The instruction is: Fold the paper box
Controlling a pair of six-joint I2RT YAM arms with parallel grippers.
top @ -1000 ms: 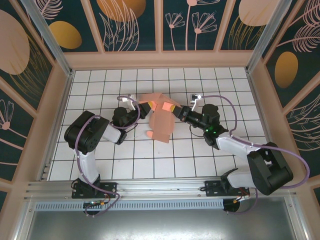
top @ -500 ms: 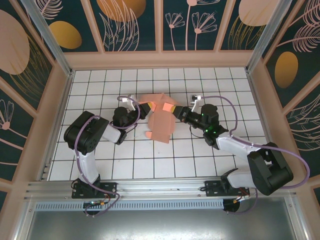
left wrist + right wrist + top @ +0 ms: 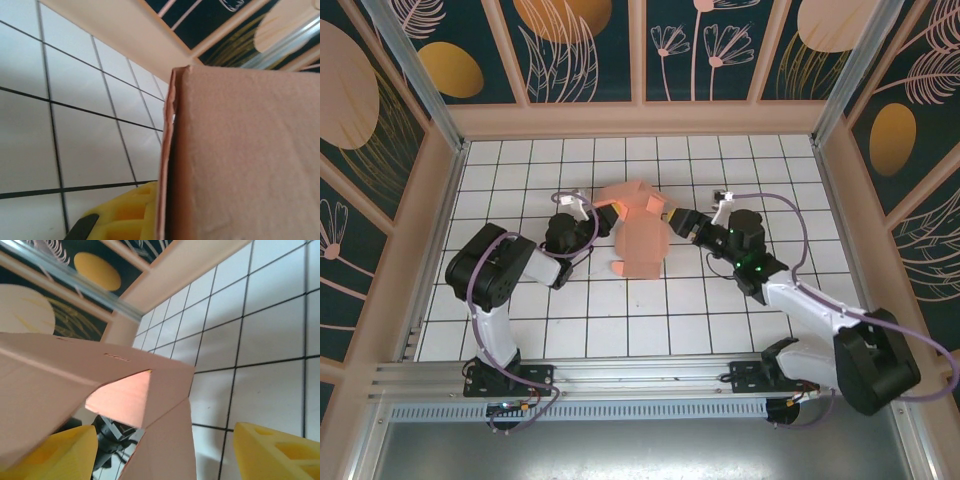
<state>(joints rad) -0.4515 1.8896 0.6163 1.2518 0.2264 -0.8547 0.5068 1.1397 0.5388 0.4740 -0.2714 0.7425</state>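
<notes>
The paper box [image 3: 640, 238] sits near the middle of the table [image 3: 520, 180], a little toward the far side, partly folded: a salmon-pink piece of thin matte cardboard with creased panels, a raised flap at its far end and a small tab poking out at its near left corner. Its long axis runs roughly from far to near, so both arms meet it side-on, one from each side. The left gripper [image 3: 607, 213] is at the box's far left edge, and its wrist view shows a faintly grainy panel [image 3: 240, 150] right against a yellow finger [image 3: 125, 215]; it looks pinched closed on that thin edge. The right gripper [image 3: 670, 218] is just as near, touching or almost touching the far right edge, its yellow ribbed fingers [image 3: 275, 450] spread wide with a folded corner [image 3: 150, 390] between them, gripping nothing.
</notes>
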